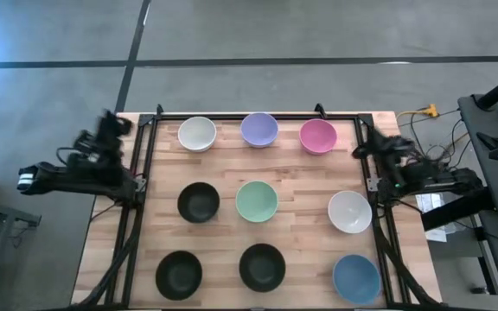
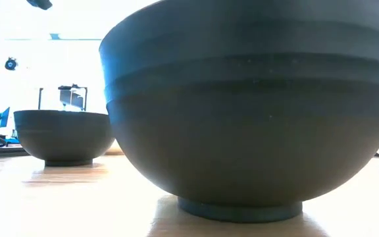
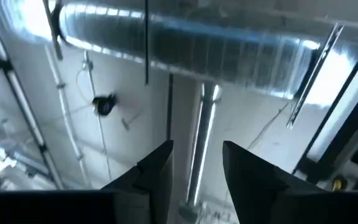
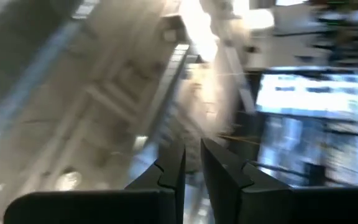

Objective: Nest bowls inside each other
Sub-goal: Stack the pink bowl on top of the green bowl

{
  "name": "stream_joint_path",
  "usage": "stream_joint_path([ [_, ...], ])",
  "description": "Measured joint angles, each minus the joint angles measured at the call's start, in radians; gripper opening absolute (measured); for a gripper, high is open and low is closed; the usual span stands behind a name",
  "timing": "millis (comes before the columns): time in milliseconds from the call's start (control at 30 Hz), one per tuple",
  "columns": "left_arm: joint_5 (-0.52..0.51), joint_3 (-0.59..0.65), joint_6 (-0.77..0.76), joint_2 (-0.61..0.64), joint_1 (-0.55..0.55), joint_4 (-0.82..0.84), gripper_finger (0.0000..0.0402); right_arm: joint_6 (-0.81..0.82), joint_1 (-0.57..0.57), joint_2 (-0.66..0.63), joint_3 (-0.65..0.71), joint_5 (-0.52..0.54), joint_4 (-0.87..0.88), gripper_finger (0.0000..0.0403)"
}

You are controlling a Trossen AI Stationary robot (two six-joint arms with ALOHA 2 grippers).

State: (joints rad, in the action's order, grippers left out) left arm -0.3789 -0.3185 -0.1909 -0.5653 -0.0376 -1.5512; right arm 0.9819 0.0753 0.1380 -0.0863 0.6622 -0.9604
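Nine bowls stand apart on the wooden worktop (image 1: 296, 186) in three rows; none is nested in another.

Left hand (image 3: 196, 163): in motion beyond the worktop's left edge, level with the far row. Its camera faces the ceiling ductwork (image 3: 185, 46). The fingers (image 3: 157, 168) stand a narrow gap apart and hold nothing.

Right hand (image 4: 192, 163): in motion above the worktop's right side, at about the same level. Its fingers (image 4: 173, 165) are nearly closed, with only a thin slit between them, and hold nothing.

Bowl positions:
- Far row: the cream-white bowl (image 1: 197, 133) is nearest the left hand, the lavender bowl (image 1: 258, 130) sits midway between the hands, and the pink bowl (image 1: 318, 136) is nearest the right hand.
- Middle row: a black bowl (image 1: 199, 202) on the left hand's side, the mint green bowl (image 1: 257, 200) midway, and the white bowl (image 1: 350, 212) just beside the right arm.
- Near row, farthest from both hands: a second black bowl (image 1: 179, 273), a third black bowl (image 1: 262, 266) and the blue bowl (image 1: 355, 278).

In the low view, one black bowl fills most of the picture and another stands well behind it. All bowls sit upright, mouths up.
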Motion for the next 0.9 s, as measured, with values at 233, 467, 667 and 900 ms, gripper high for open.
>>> stream_joint_path([
  [233, 0.107, -0.405, 0.024, -0.241, 0.000, 0.257, 0.0122, -0.571, 0.000, 0.128, -0.325, -0.139, 0.071, 0.0047],
  [467, 0.006, -0.755, -0.134, -0.537, -0.037, 1.042, 0.0122, -0.920, 0.000, 0.335, -0.715, -0.088, 0.877, 0.0047],
  [667, 0.165, -1.107, -0.191, -0.897, -0.080, 1.518, 0.0122, -0.907, -0.019, 0.575, -0.930, -0.064, 1.488, 0.0047],
  [900, 0.273, -1.402, -0.319, -1.125, -0.159, 1.854, 0.0122, -0.872, -0.110, 0.776, -0.922, -0.167, 1.623, 0.0047],
])
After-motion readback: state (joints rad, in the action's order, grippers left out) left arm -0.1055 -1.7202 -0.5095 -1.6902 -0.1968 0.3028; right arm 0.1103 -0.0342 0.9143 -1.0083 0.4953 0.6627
